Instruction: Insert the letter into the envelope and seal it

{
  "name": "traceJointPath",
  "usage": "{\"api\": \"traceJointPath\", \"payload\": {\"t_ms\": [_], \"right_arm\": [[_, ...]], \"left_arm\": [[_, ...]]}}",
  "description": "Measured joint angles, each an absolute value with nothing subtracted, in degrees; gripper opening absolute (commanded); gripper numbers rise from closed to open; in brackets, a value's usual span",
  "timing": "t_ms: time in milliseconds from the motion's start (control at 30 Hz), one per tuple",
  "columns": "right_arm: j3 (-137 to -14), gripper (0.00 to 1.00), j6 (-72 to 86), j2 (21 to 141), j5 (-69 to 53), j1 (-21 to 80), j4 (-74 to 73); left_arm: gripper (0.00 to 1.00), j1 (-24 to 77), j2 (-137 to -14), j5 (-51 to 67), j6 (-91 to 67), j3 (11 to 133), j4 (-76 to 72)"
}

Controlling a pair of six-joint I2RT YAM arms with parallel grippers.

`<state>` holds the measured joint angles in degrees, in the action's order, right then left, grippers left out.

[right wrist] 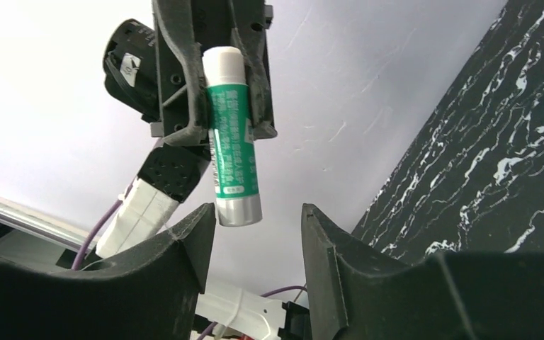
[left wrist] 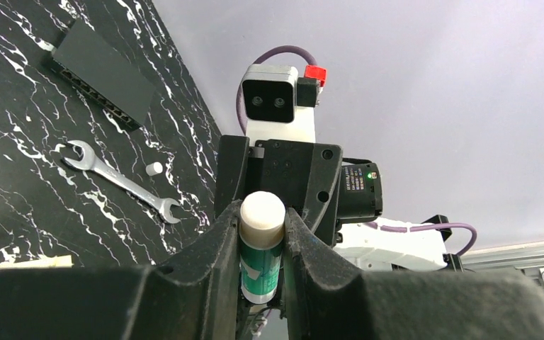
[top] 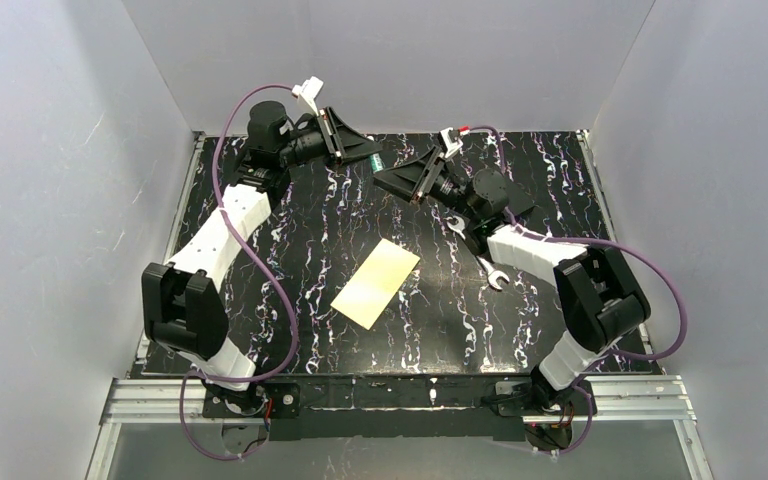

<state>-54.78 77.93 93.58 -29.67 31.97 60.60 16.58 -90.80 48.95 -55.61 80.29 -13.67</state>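
Glue stick (right wrist: 232,134) (green) in left jaws

This is a robotics lab test cell. Plain pale wall panels (top: 390,60) box in the table (top: 520,330) at 9, 12 and 3 o'clock. The table has a black top veined with white, and a slotted aluminium rail (top: 640,400) runs along its 6 o'clock edge. 2 robot arms are bolted there, the left arm (top: 225,225) at about 7 o'clock and the right arm (top: 530,250) at about 5 o'clock. Purple cables (top: 217,170) loop along them. A white camera module (left wrist: 269,99) with 2 lenses sits on the right wrist. The loose props are an odd mix: a wrench (left wrist: 120,180), a flat black block (left wrist: 103,71), and a glue stick (right wrist: 232,134) pinched in the left hand (left wrist: 262,219).
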Motion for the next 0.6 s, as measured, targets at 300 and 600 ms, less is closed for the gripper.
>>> {"api": "traceJointPath", "payload": {"t_ms": [300,600], "right_arm": [[-55.9,0.19,80.5,94.2,-28.8,32.0,64.8],[-57.2,0.03,81.0,95.2,-28.2,32.0,65.5]], "left_arm": [[0.0,16.6,-91.0,49.3,-59.2,80.3,-15.3],[0.41,16.4,-91.3,49.6,-61.0,79.8,-17.0]]}}
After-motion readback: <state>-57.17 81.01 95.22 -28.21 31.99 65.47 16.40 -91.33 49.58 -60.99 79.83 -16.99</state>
